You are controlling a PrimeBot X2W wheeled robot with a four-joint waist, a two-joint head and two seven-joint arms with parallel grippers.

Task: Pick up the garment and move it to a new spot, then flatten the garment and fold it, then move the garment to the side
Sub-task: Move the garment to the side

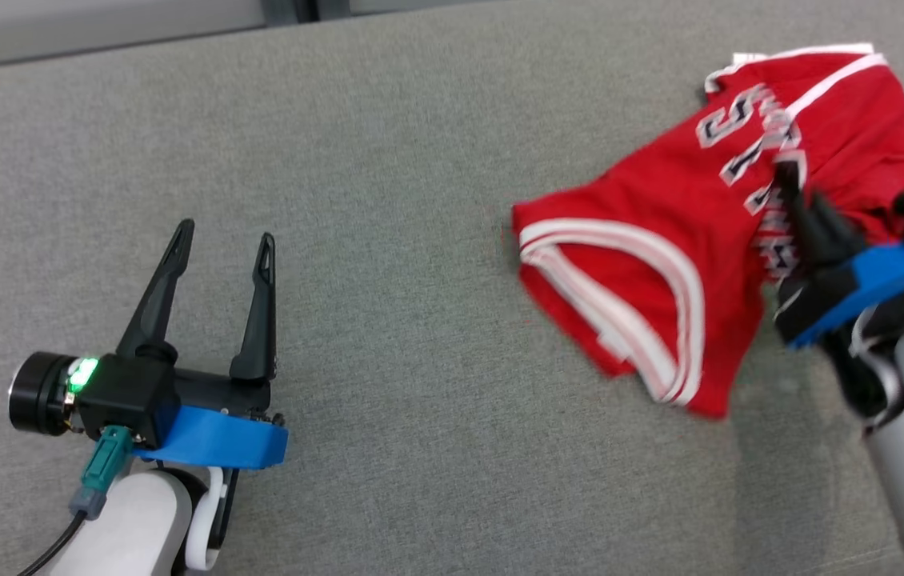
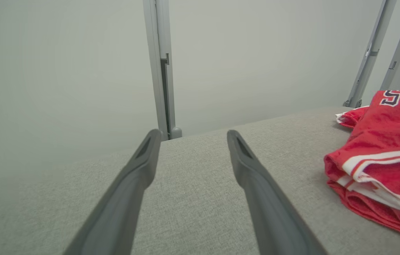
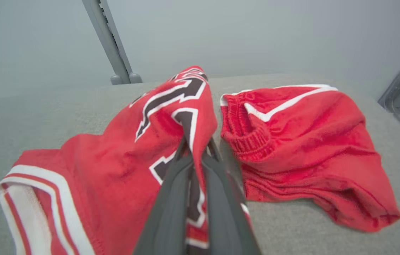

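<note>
The garment (image 1: pixel 660 240), a red piece with white trim and dark, white-edged lettering, lies crumpled on the right side of the grey surface (image 1: pixel 420 240), reaching toward its far right corner. Its striped hem opening faces left and near, and a second red lobe with a gathered elastic band lies just to the right of the lifted part in the right wrist view (image 3: pixel 115 159). The right claw (image 1: pixel 790 178) is clamped on a ridge of the cloth at the lettering: in the right wrist view its two dark fingers (image 3: pixel 171 198) come together (image 3: pixel 194 148) with the fabric pinched between them and pulled up into a peak above the surface. The left claw (image 1: pixel 225 234) is well apart from the garment, on the near left, hovering low over bare grey cloth with its fingers spread and nothing between them. Its wrist view shows the gap between the tips (image 2: pixel 193 136), the garment's folded striped edge (image 2: pixel 380 141) off to the right, and a pale wall with a grey metal post (image 2: pixel 161 71) beyond the far edge.
</note>
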